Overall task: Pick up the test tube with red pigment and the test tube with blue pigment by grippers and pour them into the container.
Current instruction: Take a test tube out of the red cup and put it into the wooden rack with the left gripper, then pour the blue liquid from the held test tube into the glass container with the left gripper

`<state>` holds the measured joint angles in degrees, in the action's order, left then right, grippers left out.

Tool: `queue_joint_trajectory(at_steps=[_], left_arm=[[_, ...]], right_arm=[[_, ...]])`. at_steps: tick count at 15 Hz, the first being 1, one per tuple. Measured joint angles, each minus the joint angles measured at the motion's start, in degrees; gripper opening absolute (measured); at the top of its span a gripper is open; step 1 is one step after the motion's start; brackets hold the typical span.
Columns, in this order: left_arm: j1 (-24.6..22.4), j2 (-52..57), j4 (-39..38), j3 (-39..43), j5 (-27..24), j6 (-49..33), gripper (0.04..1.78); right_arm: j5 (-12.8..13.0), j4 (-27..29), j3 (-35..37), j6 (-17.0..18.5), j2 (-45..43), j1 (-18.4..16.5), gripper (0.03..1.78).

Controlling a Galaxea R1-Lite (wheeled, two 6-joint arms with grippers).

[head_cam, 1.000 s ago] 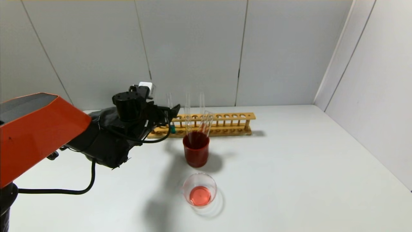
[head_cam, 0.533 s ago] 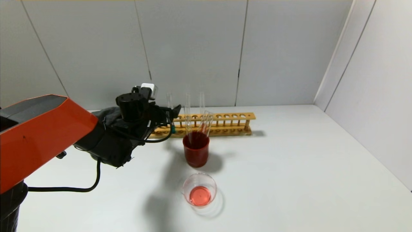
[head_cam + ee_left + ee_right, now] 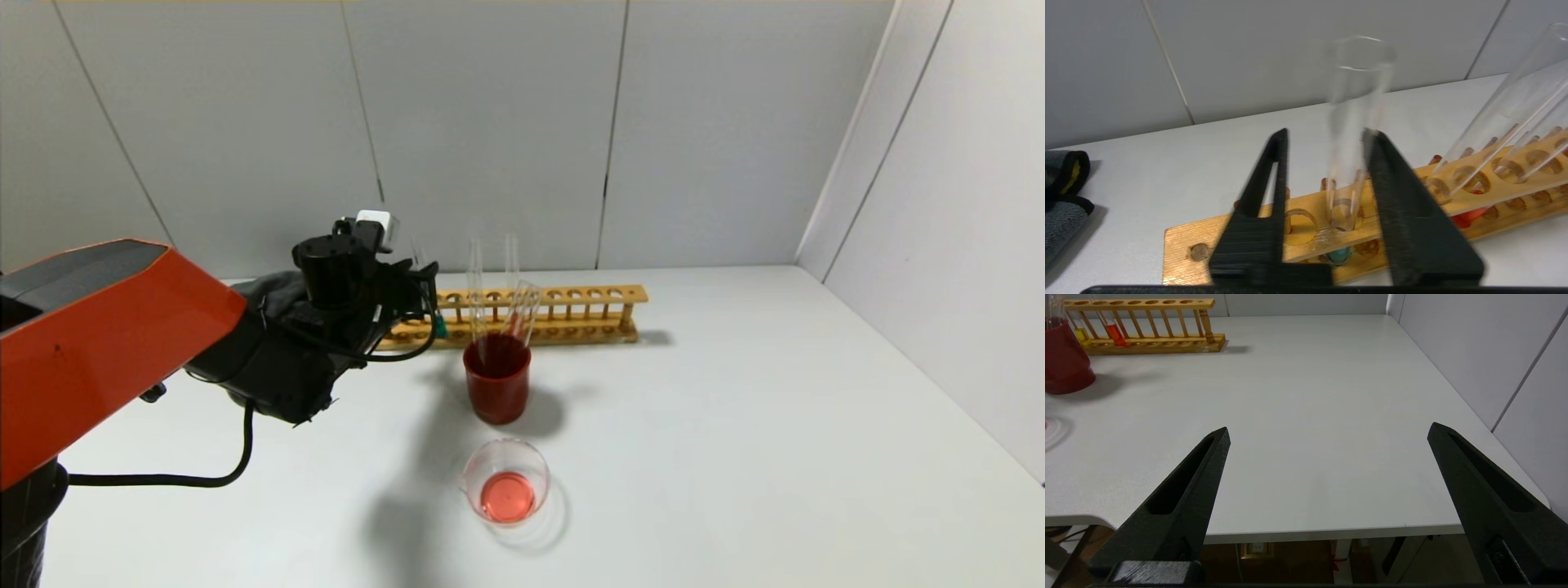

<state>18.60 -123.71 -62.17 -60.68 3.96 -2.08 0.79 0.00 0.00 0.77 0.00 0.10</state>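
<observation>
Closed in from wide apart, the jaws of the left gripper [image 3: 1327,163] are now closing around the test tube with blue pigment [image 3: 1349,134], which stands upright in its hole near the end of the wooden rack [image 3: 571,314]. Glass is seen between the two black jaws in the left wrist view, one jaw touching it, the other just beside it and smeared by motion, so a full clamp cannot quite be confirmed. A spot of teal liquid is glimpsed at the tube's bottom, below the rack's upper board.

The container [image 3: 506,482] is placed nearer on the counter [image 3: 735,425], already holding red liquid. A dark red cup [image 3: 496,384] with empty tubes leaning in it is set between rack and container. One tube with red liquid [image 3: 1114,332] is left in the rack.

The right gripper [image 3: 1327,433] is parked off the counter's near edge, jaws wide apart.

The step in hand is judged to be the grasp of the blue tube. A straight upward lift is called for next, so the glass is not levered against the rack hole, then a carry past the red cup to the container.
</observation>
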Motion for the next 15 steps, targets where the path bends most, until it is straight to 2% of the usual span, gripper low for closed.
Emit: queue_joint_trajectory(at_steps=[1, 3, 15], left_arm=[[0.0, 0.1, 0.0, 0.1, 0.0, 0.1, 0.45], [0.1, 0.3, 0.0, 0.2, -0.1, 0.0, 0.33], [2.1, 6.3, 1.9, -0.2, -0.1, 1.8, 0.33]], right_arm=[[0.0, 0.0, 0.0, 0.0, 0.0, 0.0, 1.7], [0.0, 0.0, 0.0, 0.0, 0.0, 0.0, 1.7], [0.0, 0.0, 0.0, 0.0, 0.0, 0.0, 1.7]])
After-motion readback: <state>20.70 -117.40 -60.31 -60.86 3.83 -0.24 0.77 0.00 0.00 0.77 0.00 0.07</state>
